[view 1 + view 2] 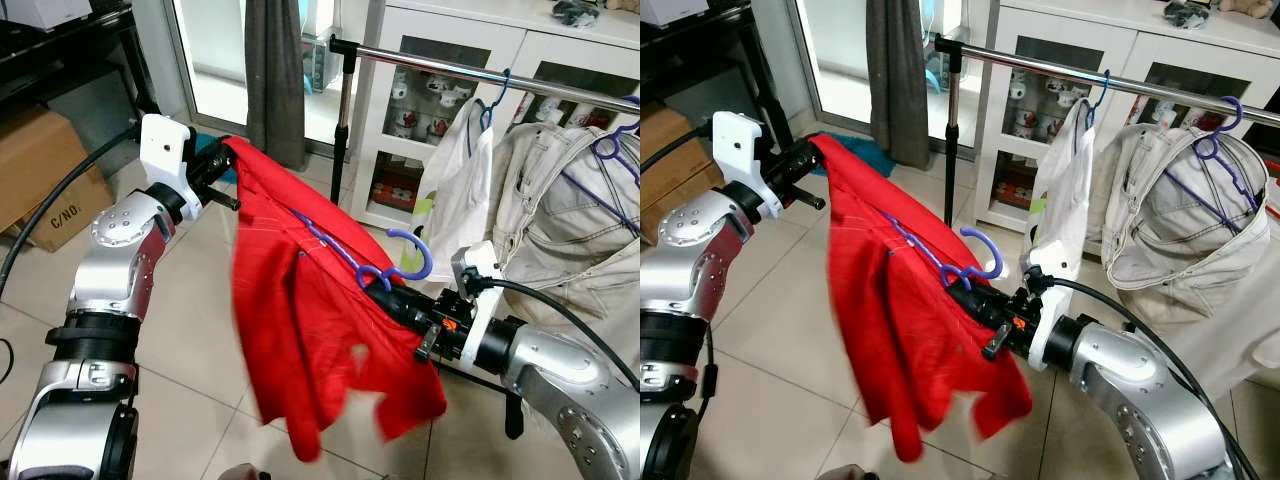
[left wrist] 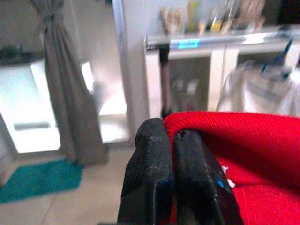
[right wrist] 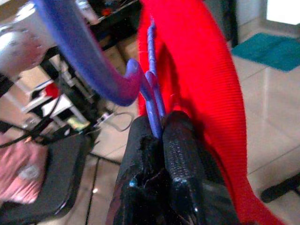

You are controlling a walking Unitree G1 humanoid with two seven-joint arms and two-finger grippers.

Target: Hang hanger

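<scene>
Hanger (image 1: 385, 262) pinched between right gripper (image 1: 378, 287) fingers; left gripper (image 1: 228, 168) clamps red garment (image 1: 300, 330).

A purple hanger (image 1: 375, 262) is sitting tilted inside a red shirt (image 1: 300, 330). Its hook is curling up out of the shirt's neck, below the silver rail (image 1: 480, 72). The shirt is drooping down in loose folds above the floor.

Left gripper (image 1: 226, 172) raised (fingers pinched), right gripper (image 1: 385, 290) lower, clamped
</scene>
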